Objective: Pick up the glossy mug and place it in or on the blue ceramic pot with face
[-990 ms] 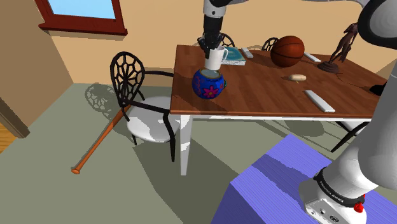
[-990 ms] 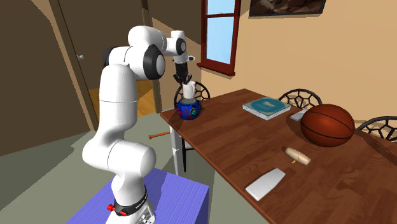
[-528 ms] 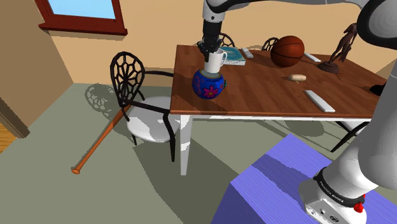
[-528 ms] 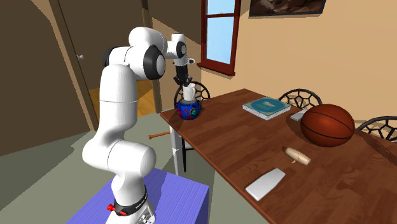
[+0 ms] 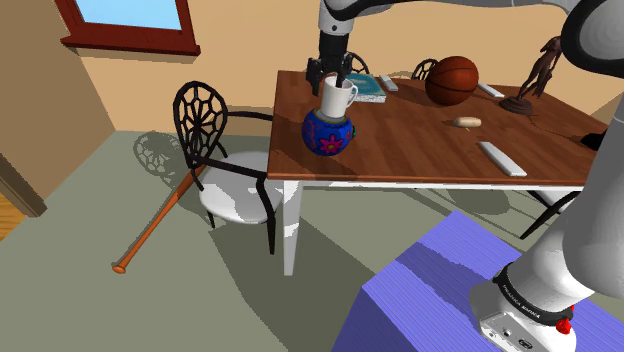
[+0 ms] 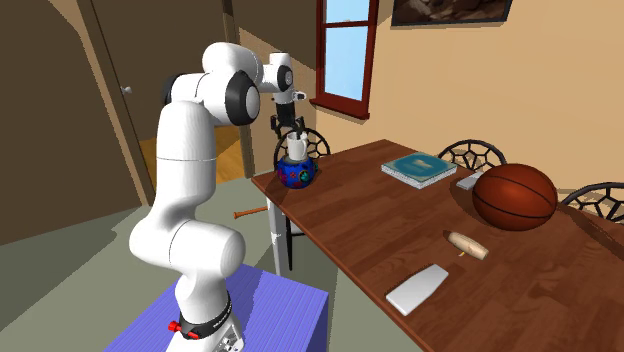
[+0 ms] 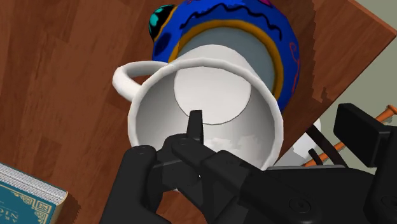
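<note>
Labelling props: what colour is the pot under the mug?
Pot: blue, orange-banded, black squiggles; wrist view best.

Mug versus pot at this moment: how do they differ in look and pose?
The mug is plain white; the pot is blue with bright painted patterns. The mug is narrower with a side handle; the pot is round-bellied, no handle seen. The mug sits in the pot's mouth; the pot stands on the table. Both open upward.
</note>
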